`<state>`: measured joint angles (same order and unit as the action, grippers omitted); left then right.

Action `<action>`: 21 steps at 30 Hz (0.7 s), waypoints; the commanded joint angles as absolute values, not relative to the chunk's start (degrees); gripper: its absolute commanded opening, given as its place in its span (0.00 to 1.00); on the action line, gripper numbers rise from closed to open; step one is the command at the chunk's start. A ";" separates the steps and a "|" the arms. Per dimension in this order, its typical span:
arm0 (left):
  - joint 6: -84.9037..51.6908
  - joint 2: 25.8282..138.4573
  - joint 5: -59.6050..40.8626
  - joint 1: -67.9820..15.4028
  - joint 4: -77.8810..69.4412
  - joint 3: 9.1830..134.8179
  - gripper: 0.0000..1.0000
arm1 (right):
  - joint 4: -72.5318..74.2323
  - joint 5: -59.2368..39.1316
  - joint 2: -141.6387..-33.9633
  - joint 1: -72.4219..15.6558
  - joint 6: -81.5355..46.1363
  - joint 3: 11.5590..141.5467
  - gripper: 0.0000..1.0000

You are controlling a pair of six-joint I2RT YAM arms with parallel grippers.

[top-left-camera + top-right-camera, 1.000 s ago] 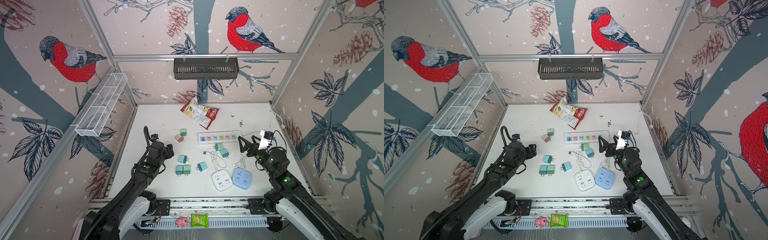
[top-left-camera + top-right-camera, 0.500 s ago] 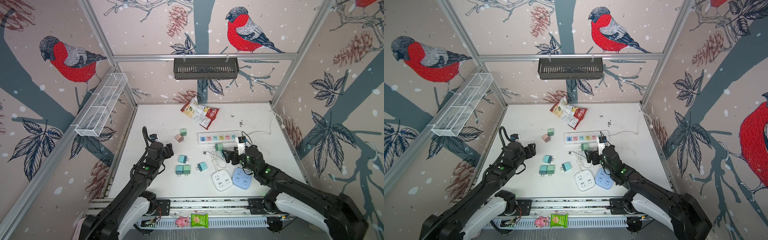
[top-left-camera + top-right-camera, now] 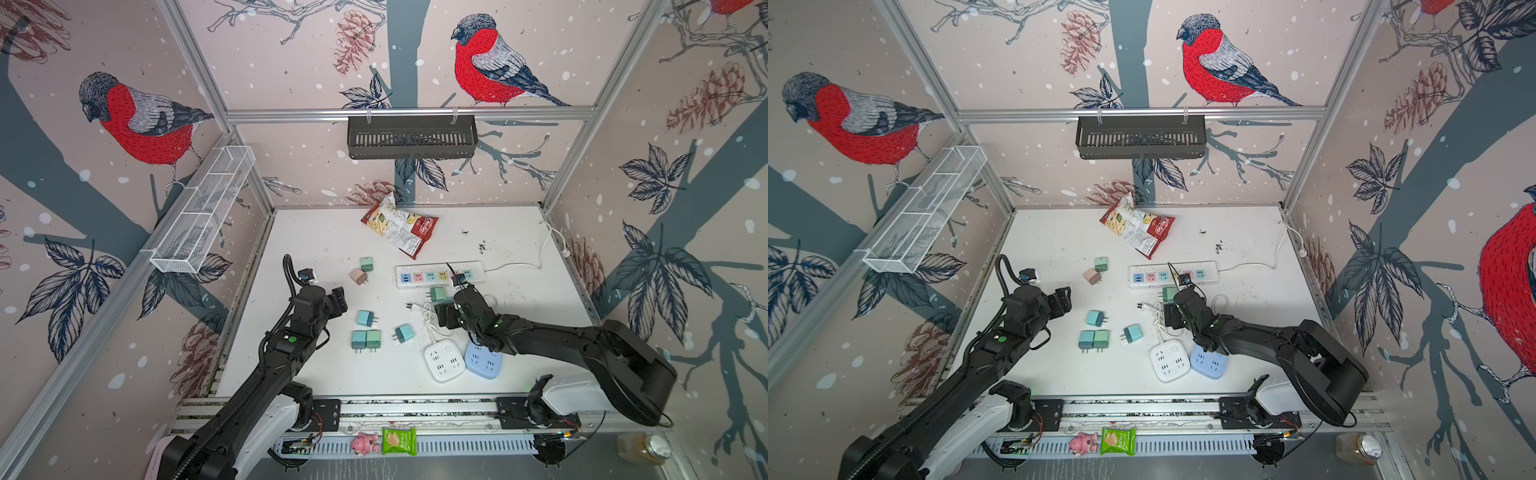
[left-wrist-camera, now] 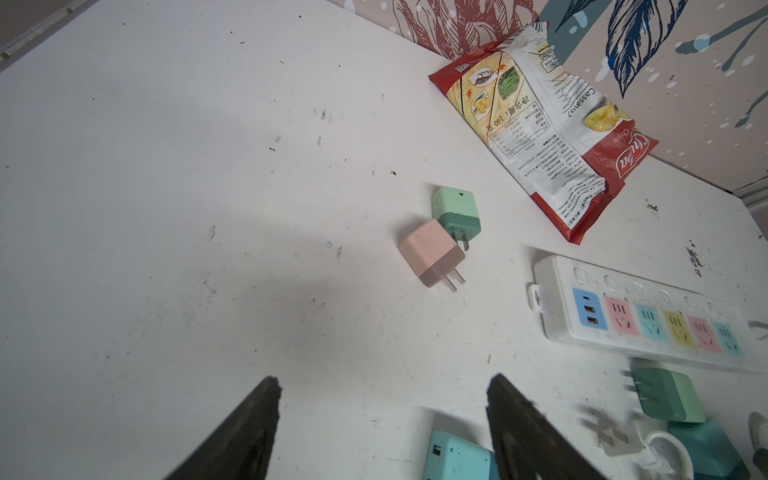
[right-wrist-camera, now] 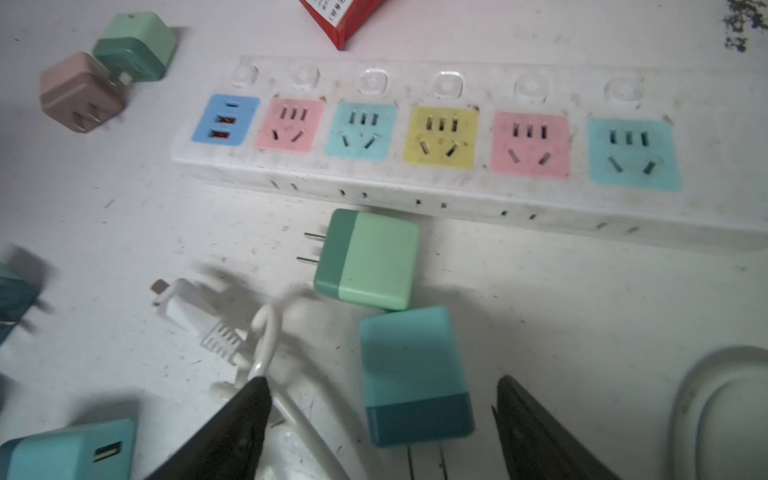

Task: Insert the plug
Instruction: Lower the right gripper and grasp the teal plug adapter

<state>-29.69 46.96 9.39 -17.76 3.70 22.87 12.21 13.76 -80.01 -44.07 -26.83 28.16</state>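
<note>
A two-tone teal plug (image 5: 415,374) lies flat on the white table, its prongs pointing back toward my wrist. My right gripper (image 5: 382,381) is open and straddles it without touching; in both top views it hovers low (image 3: 442,313) (image 3: 1170,318) just in front of the white power strip (image 3: 440,274) (image 5: 457,195). All of the strip's coloured sockets are empty. A green plug (image 5: 370,259) lies between the teal one and the strip. My left gripper (image 4: 384,379) (image 3: 338,299) is open and empty, with a light-teal plug (image 4: 457,457) beside one finger.
Several more plugs lie loose mid-table: teal ones (image 3: 365,318) (image 3: 404,333), a pair (image 3: 366,339), and a pink (image 3: 358,276) and a green (image 3: 366,264). A white corded plug (image 5: 187,307), white (image 3: 444,360) and blue (image 3: 482,361) cube sockets, and a chips bag (image 3: 401,230) lie close by.
My right arm has swung in from the right side and dropped low over the teal plug, its jaws narrowing somewhat. The left arm has hardly moved.
</note>
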 commanded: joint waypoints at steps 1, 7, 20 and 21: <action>-29.71 46.94 10.17 -17.77 3.70 22.94 0.79 | 11.56 15.36 -81.32 -43.05 -26.26 28.32 0.86; -29.76 47.80 10.46 -17.80 3.74 23.22 0.79 | 13.10 10.29 -84.28 -42.01 -24.61 29.02 0.77; -29.65 47.64 10.17 -17.76 3.60 23.11 0.79 | 14.12 9.88 -88.17 -40.99 -24.01 29.48 0.56; -29.65 47.68 10.11 -17.81 3.59 23.06 0.79 | 14.23 9.78 -88.58 -40.95 -23.98 29.51 0.55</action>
<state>-29.58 47.83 9.41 -17.76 3.70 22.98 15.31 10.57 -87.66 -41.12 -23.90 29.34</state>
